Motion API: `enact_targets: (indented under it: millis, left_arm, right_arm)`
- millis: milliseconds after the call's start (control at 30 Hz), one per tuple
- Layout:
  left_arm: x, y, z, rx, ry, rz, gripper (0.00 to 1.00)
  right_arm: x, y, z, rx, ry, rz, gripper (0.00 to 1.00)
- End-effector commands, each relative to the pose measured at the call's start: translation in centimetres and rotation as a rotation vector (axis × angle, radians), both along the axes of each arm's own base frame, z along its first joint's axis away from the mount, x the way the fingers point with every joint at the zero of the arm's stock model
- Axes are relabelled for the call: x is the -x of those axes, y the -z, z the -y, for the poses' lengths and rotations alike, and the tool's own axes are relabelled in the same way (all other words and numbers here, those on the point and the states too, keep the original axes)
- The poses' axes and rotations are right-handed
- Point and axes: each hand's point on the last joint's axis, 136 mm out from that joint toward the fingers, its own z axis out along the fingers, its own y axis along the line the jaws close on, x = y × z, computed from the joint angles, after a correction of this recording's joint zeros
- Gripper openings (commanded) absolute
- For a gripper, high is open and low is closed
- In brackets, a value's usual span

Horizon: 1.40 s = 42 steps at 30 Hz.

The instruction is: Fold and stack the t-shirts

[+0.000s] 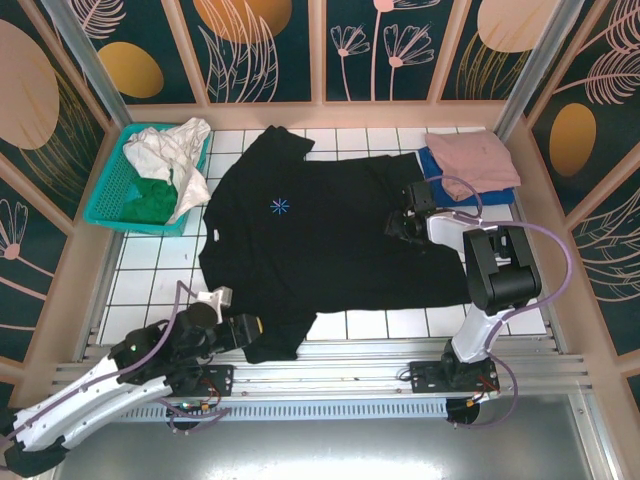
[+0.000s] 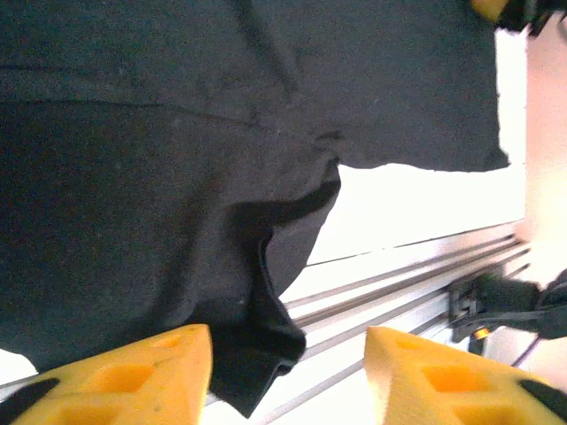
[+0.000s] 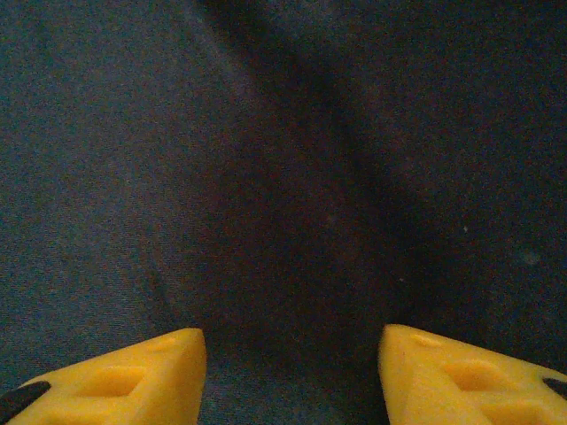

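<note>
Left end effector point(image 2: 288, 343) fingers apart, black t-shirt point(image 1: 320, 240) sleeve corner lying below them (nothing clamped). Right end effector point(image 3: 292, 343) also apart, directly over same shirt; pink t-shirt point(image 1: 470, 158) just beyond it.

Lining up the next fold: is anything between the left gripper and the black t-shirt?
Nothing visible. The left gripper stands open at the near edge of the black t-shirt, cloth lying below its fingers.
</note>
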Motion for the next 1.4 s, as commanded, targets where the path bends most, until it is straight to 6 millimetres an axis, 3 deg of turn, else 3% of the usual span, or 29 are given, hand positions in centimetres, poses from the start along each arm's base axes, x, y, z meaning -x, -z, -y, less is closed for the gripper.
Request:
enact_targets:
  millis: [0,100,167,300,400,533,800,900,1067,1200,1367]
  left_arm:
    - [-0.4,0.1,-0.3,-0.01,-0.035,-0.004,0.52]
    - [-1.3,0.2,0.7,-0.071,-0.019,0.007,0.53]
    - [-2.6,-0.4,1.3,-0.134,-0.026,0.035,0.6]
    - [-6.9,-2.5,1.2,-0.318,-0.137,0.136,0.81]
    - [-10.9,-2.8,0.5,-0.472,-0.194,0.161,0.81]
    - [-17.1,-0.2,-0.2,-0.543,-0.203,0.114,0.82]
    - [-28.9,6.4,-6.0,-0.682,-0.309,-0.043,0.74]
    - [-32.0,7.8,-7.9,-0.698,-0.332,-0.079,0.74]
    - [-35.5,10.0,-10.7,-0.689,-0.344,-0.14,0.71]
    - [-37.5,10.1,-12.4,-0.677,-0.363,-0.142,0.71]
    - [-38.0,9.8,-11.9,-0.622,-0.331,-0.136,0.7]
  right_arm:
    - [0.1,0.8,-0.9,-0.016,-0.041,-0.026,0.54]
    - [0.2,0.9,-0.8,-0.013,-0.04,-0.029,0.54]
    - [0.3,0.8,-0.8,-0.016,-0.039,-0.026,0.54]
    - [0.4,0.5,-1.3,-0.038,-0.044,-0.014,0.54]
    - [0.6,1.0,-1.4,-0.039,-0.043,-0.03,0.54]
    - [0.8,1.3,-0.7,-0.018,-0.017,-0.037,0.54]
    - [0.0,1.4,-1.0,-0.035,0.0,-0.032,0.54]
    - [-1.3,1.5,-1.1,-0.032,0.011,-0.028,0.54]
    - [-3.7,1.4,-1.8,-0.059,0.022,-0.021,0.56]
    - [-4.6,0.3,-2.4,-0.082,0.018,-0.015,0.58]
    - [-4.2,-0.8,-2.3,-0.082,0.029,-0.011,0.61]
